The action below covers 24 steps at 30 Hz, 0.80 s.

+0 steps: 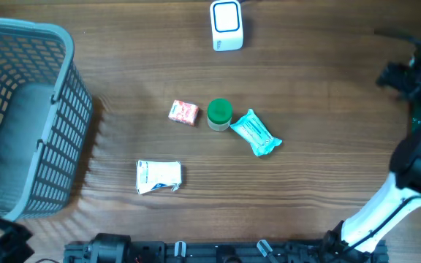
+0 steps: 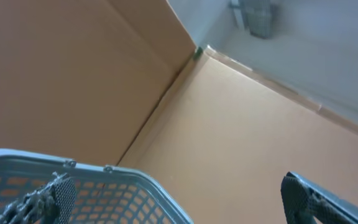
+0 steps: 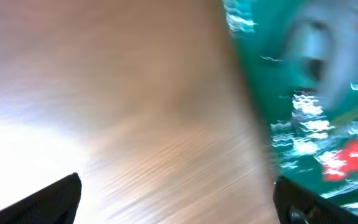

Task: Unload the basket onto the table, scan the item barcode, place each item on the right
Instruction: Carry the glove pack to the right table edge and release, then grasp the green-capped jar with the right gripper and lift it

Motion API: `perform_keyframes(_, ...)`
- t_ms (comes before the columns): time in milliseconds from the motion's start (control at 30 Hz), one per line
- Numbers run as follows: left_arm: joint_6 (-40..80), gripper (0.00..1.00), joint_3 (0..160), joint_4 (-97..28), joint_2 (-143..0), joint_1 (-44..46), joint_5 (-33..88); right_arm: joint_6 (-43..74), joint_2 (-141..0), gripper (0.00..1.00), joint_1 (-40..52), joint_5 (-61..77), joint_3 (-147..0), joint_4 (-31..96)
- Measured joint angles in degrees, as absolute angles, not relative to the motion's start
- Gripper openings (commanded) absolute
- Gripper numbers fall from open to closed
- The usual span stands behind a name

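Note:
Four items lie mid-table: a pink packet [image 1: 183, 112], a green-lidded jar [image 1: 219, 114], a teal packet [image 1: 255, 133] and a white packet [image 1: 158, 177]. The white scanner [image 1: 226, 25] stands at the far edge. My right gripper [image 3: 179, 200] is open and empty over bare wood, in a blurred view; from overhead it sits at the table's right edge [image 1: 395, 74], far from the items. My left gripper [image 2: 179, 200] is also open and empty, just beside the basket's rim [image 2: 135, 180].
A grey slatted basket [image 1: 57, 139] fills the left side of the table. Brown cardboard walls [image 2: 73, 81] rise behind it in the left wrist view. A green packet [image 3: 316, 124] lies near the table's right edge.

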State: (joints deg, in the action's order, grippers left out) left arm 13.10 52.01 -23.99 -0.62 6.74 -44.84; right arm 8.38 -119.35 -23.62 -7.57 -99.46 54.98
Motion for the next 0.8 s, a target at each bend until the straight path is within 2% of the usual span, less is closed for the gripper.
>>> perform_keyframes(100, 18.5, 1.0, 51.6, -31.8, -0.6, 6.8, -38.3, 11.9, -110.9, 1.0, -14.7, 5.1, -100.8, 57.8)
perform_keyframes(200, 22.8, 1.0, 49.1, -33.5, -0.6, 6.8, -29.7, 11.2, -105.7, 1.0, -3.9, 14.6, -101.7, 59.1)
perform_keyframes(367, 25.2, 1.0, 45.2, -42.3, -0.6, 6.8, -23.0, -13.0, -105.9, 1.0, 16.1, 18.2, -101.8, 65.4)
perform_keyframes(500, 25.7, 1.0, 45.1, -44.9, -0.7, 6.8, -22.1, -25.6, -106.1, 1.0, 25.4, 17.6, -101.8, 65.3)
perform_keyframes(800, 25.8, 1.0, 45.1, -44.9, -0.7, 6.8, -21.9, -31.4, -115.6, 1.0, 27.7, 16.7, -101.7, 63.9)
